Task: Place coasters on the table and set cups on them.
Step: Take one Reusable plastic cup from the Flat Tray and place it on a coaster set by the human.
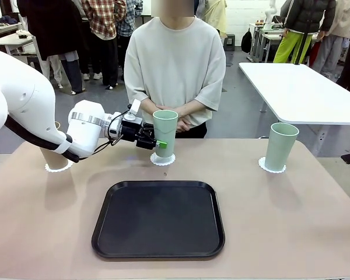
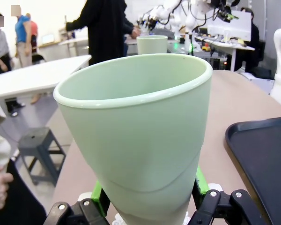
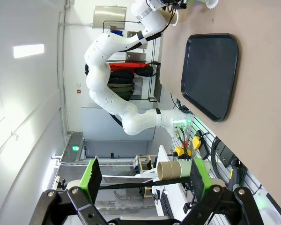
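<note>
My left end effector [image 1: 158, 143] pinched the mint cup [image 1: 164, 133] low on its stiff, light (probably slippery) wall; right end effector [image 3: 145, 180] spread.

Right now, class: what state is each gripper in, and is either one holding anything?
Left gripper: shut on the middle mint cup, which is held just above its coaster.
Right gripper: open, holding nothing.

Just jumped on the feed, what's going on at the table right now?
The left end effector is shut on a mint cup held just above the middle coaster, in front of the person. Another mint cup sits on the right coaster, and a tan cup on the left coaster. The black tray holds nothing. The right end effector is open, off the table's side.
</note>
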Action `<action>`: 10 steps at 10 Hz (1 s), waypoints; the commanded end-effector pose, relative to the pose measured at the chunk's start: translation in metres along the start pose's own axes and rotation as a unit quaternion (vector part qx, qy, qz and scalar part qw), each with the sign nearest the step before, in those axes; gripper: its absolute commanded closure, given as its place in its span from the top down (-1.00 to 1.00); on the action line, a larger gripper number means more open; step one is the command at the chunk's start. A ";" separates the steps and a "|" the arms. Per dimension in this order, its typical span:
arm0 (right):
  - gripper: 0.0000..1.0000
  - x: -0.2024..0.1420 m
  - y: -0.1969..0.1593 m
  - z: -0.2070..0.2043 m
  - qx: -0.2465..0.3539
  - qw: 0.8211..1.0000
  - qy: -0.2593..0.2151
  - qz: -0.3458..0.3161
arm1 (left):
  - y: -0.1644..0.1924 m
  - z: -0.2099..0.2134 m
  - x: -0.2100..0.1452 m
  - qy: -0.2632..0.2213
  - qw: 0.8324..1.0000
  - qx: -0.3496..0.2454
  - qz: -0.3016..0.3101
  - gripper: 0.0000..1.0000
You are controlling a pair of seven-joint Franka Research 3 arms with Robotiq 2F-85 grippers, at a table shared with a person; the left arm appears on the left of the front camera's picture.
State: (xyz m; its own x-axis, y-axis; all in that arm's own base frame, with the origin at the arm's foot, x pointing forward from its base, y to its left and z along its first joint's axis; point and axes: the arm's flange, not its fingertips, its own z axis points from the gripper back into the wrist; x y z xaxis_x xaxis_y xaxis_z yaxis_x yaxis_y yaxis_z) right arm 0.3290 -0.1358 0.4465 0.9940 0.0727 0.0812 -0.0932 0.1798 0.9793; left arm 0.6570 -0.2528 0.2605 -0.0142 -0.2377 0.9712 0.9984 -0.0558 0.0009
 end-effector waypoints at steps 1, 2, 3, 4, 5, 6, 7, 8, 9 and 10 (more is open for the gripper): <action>1.00 -0.001 0.001 0.000 0.000 1.000 0.000 -0.008 | 0.001 -0.004 -0.003 -0.006 1.000 -0.013 -0.023 0.68; 1.00 -0.001 0.001 0.000 0.000 1.000 0.000 -0.008 | 0.001 -0.006 -0.003 -0.005 1.000 -0.014 -0.024 0.68; 1.00 -0.001 0.001 0.000 0.000 1.000 0.000 -0.008 | 0.001 -0.010 -0.001 -0.002 1.000 -0.014 -0.027 0.68; 1.00 -0.001 0.001 0.000 0.000 1.000 0.000 -0.008 | 0.001 -0.009 -0.002 0.004 0.999 -0.010 -0.033 0.68; 1.00 -0.001 0.001 0.000 0.000 1.000 0.000 -0.008 | 0.001 -0.009 -0.002 0.006 0.999 -0.007 -0.034 0.68; 1.00 -0.001 0.001 0.000 0.000 1.000 0.000 -0.008 | 0.002 -0.009 -0.004 0.011 0.999 -0.003 -0.031 0.68; 1.00 -0.001 0.001 0.000 0.000 1.000 0.000 -0.008 | 0.004 -0.009 -0.007 0.019 0.999 0.002 -0.032 0.68; 1.00 -0.001 0.001 0.000 0.000 1.000 0.000 -0.008 | 0.007 -0.008 -0.008 0.025 0.999 0.008 -0.030 0.68; 1.00 -0.001 0.001 0.000 0.000 1.000 0.000 -0.008 | 0.009 -0.009 -0.009 0.031 0.999 0.015 -0.030 0.68; 1.00 -0.001 0.001 0.000 0.000 1.000 0.000 -0.008 | 0.011 -0.009 -0.010 0.032 0.999 0.016 -0.028 0.68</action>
State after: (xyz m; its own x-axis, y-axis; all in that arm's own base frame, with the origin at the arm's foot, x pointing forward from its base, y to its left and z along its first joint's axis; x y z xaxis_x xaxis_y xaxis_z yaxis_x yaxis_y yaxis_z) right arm 0.3290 -0.1358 0.4465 0.9940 0.0727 0.0812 -0.0932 0.1798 0.9793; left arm 0.6603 -0.2538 0.2499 -0.0448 -0.2840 0.9578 0.9987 -0.0374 0.0356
